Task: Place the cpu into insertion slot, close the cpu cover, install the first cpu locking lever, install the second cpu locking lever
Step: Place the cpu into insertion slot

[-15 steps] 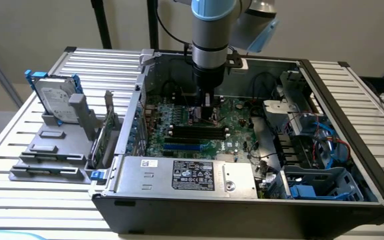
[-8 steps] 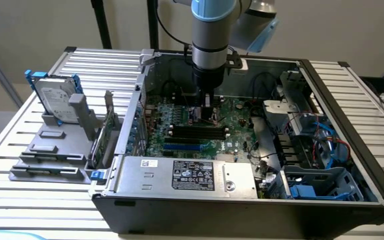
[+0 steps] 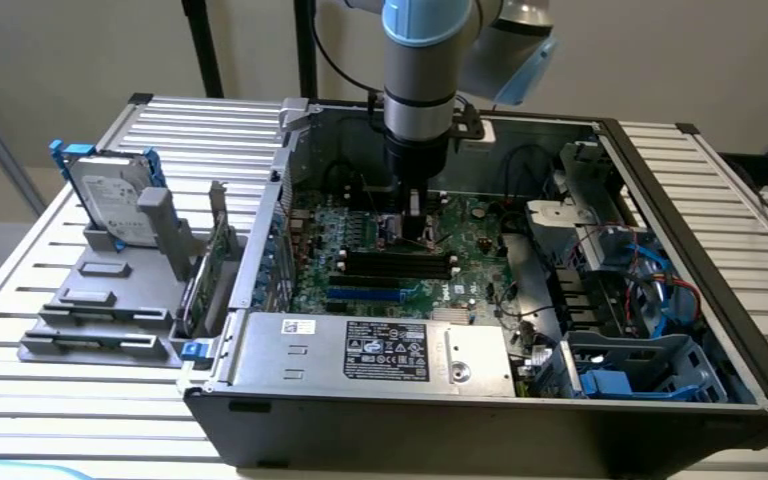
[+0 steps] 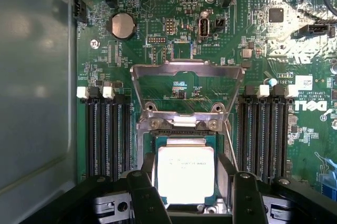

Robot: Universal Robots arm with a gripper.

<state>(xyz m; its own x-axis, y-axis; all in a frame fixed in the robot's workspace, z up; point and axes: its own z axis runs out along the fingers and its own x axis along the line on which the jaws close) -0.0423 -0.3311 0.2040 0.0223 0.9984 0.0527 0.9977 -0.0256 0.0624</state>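
A lab workbench: opened computer tower on a slatted metal table.

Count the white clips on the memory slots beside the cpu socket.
4. Two white clips cap the slot bank on the coin battery side of the open cpu cover; two more cap the opposite bank. Others may be hidden behind the tool.

A black computer case lies open on a slatted metal table, with a grey power supply box along its near wall. At the exterior view's left, beside the case, a hard drive stands on edge in a grey rack. On the green board, a round coin battery sits near black memory slots.
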